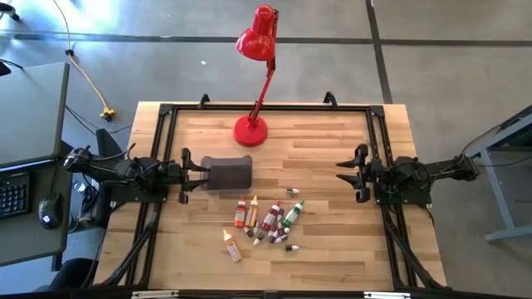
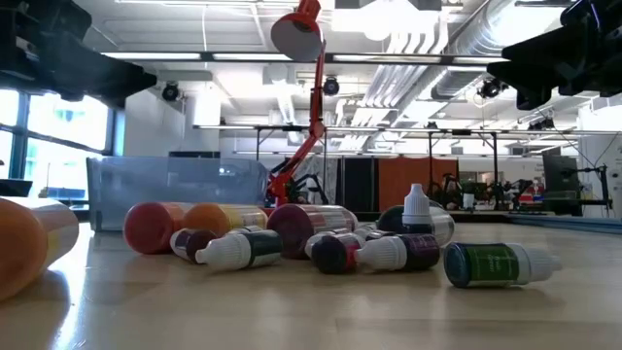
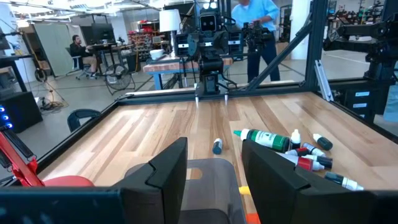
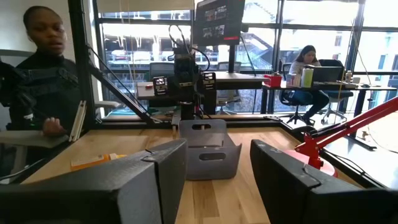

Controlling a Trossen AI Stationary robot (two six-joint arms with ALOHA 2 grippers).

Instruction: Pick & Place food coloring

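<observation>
Nearest the front edge of my table [image 1: 332,257], an orange-yellow bottle [image 1: 232,246] lies alone, on its side. Just beyond it sits the main cluster of food coloring bottles [image 1: 268,223]: red, orange, maroon and green ones, mostly on their sides, several touching. In the low view I see one white-capped bottle [image 2: 416,211] upright among them and a green bottle [image 2: 498,264] lying at the near right. One small bottle [image 1: 293,192] lies apart, farther back. Beyond the cluster, left of centre, stands the grey tub [image 1: 227,174], and no bottle is visible in it. My left gripper [image 1: 184,174] waits just beside the tub's left side, fingers [image 3: 166,171] spread, pinching nothing. My right gripper [image 1: 359,173] hovers at the right side, well apart from the bottles, fingers [image 4: 286,171] likewise spread and empty. Farthest back, a red desk lamp [image 1: 257,50] stands on the table.
</observation>
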